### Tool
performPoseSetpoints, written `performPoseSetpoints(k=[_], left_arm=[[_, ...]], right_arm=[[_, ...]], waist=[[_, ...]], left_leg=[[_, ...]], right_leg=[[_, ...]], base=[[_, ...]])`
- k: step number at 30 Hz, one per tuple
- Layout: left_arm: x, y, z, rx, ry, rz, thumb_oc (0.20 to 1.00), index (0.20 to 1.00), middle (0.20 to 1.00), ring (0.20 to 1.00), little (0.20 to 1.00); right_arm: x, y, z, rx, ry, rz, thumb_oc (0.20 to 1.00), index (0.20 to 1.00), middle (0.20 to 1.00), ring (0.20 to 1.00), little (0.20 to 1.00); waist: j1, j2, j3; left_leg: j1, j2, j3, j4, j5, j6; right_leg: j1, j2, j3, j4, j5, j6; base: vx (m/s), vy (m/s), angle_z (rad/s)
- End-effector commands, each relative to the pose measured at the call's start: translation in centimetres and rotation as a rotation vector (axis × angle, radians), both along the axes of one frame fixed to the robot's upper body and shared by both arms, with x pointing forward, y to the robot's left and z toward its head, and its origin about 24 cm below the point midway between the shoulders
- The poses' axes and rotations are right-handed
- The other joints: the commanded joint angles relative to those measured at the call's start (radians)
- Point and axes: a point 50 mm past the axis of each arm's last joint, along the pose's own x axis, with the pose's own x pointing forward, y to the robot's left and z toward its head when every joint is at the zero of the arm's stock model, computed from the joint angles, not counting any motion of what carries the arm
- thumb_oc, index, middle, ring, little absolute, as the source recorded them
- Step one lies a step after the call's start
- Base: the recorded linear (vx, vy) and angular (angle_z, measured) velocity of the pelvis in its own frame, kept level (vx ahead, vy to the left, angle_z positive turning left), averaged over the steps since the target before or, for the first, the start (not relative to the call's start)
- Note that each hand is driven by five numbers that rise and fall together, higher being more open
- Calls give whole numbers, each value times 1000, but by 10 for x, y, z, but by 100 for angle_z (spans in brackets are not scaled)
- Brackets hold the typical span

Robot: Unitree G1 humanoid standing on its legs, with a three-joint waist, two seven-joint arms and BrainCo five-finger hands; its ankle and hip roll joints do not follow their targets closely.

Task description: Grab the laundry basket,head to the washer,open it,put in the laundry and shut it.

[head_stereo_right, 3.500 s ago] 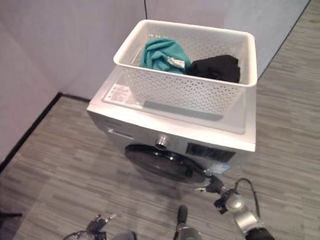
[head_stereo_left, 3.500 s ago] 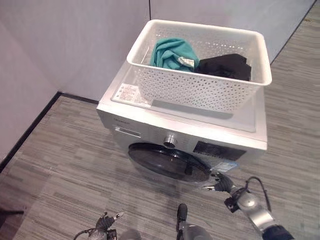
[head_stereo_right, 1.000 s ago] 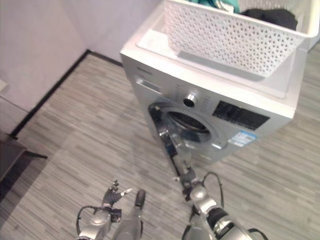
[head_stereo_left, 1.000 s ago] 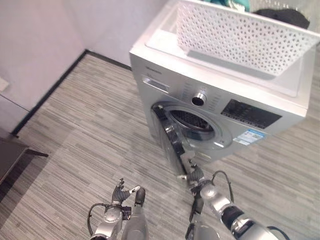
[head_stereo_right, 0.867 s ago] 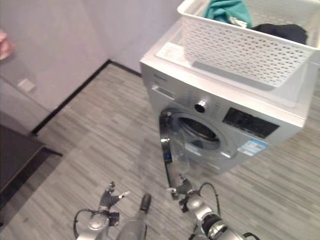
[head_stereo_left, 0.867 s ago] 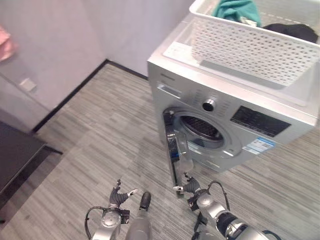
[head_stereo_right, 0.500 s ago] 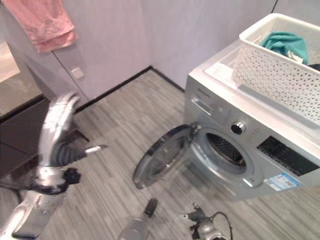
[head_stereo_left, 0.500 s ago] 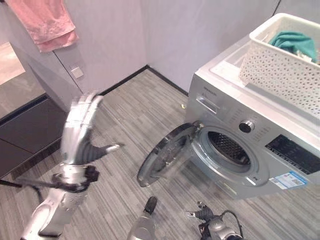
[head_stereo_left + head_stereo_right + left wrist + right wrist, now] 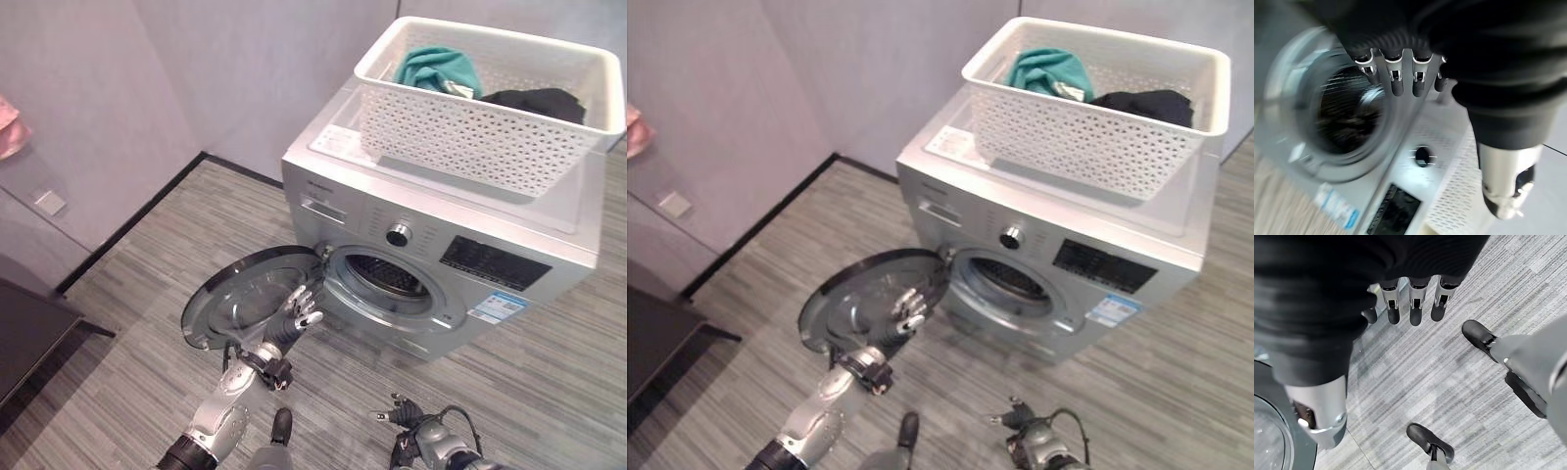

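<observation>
Washer point(image 9: 460, 284): silver front-loader on the grey plank floor point(image 9: 147, 323), drum mouth open.
Washer door point(image 9: 245, 299): round, swung wide toward 8 o'clock of the drum; its glass is partly hidden behind my left hand.
Laundry basket point(image 9: 470, 137): white, perforated, on the washer's top at 2 o'clock; its far right corner is just inside the frame edge.
Teal garment point(image 9: 436, 69), black garment point(image 9: 534, 98): both inside the basket, lower folds hidden by its wall.
My left hand point(image 9: 292, 315): fingers straight and relaxed, in the air above the door's inner face.
My right hand point(image 9: 416, 431): low at 5 o'clock, fingers loose and empty over the floor.
</observation>
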Motion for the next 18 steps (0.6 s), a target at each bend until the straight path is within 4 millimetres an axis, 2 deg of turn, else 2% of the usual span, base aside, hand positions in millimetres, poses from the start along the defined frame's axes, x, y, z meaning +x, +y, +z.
performPoseSetpoints(k=[1,4,7,8,10,13,14,15,17,18], left_arm=[[24,19,20,171,-153,1,1000,1000,1000,1000,1000],[40,43,-1,531,-136,55,1000,1000,1000,1000,1000],[69,87,0,912,-117,132,1000,1000,1000,1000,1000],[80,115,9,1047,-89,182,1000,1000,1000,1000,1000],[96,148,34,1214,-93,229,1000,1000,1000,1000,1000],[112,193,85,1462,-140,280,1000,1000,1000,1000,1000],[117,204,105,1540,-165,308,1000,1000,1000,1000,1000],[117,204,106,1540,-166,309,1000,1000,1000,1000,1000],[124,224,149,1611,-220,417,1000,1000,1000,1000,1000],[125,228,159,1614,-230,457,1000,1000,1000,1000,1000]], right_arm=[[21,3,11,13,-73,31,1000,1000,1000,1000,1000],[27,10,15,24,-107,61,1000,1000,1000,1000,1000],[40,22,23,35,-167,111,1000,1000,1000,1000,1000],[45,25,27,33,-191,130,1000,1000,1000,1000,1000],[53,29,32,31,-230,155,1000,1000,1000,1000,1000],[65,32,43,41,-299,191,1000,1000,1000,1000,1000],[67,32,46,45,-318,194,1000,1000,1000,1000,1000],[67,32,46,45,-319,194,1000,1000,1000,1000,1000],[67,25,47,55,-337,154,1000,1000,1000,1000,1000],[66,24,46,61,-333,139,1000,1000,1000,1000,1000]], waist=[[10,-46,54],[-7,-64,67],[-35,-100,94],[-46,-116,105],[-55,-139,126],[-67,-178,158],[-72,-192,170],[-74,-193,167],[-79,-218,189],[-79,-223,190]], left_leg=[[30,-2,-4,4,-91,31],[18,6,8,4,-89,30],[-10,14,23,4,-76,26],[-30,19,29,5,-66,24],[-50,30,38,8,-60,19],[-75,48,45,15,-49,10],[-84,55,44,17,-45,7],[-89,52,42,18,-42,8],[-113,65,38,20,-36,0],[-118,66,36,20,-35,-1]], right_leg=[[17,-40,19,30,-57,28],[-7,-31,33,32,-55,26],[-57,-21,59,39,-44,26],[-82,-20,69,42,-36,28],[-109,-10,84,44,-26,28],[-132,-2,93,42,-10,33],[-138,0,93,40,-5,35],[-141,-2,91,40,-4,35],[-151,6,86,30,8,41],[-154,6,84,26,11,42]], base=[[-48,30,-17],[-58,19,-6],[-116,3,-16],[-137,-8,-39],[-125,-34,-29],[-80,-47,-28],[-49,-44,-5],[-45,-40,-2],[-52,-58,-3],[-41,-39,4]])
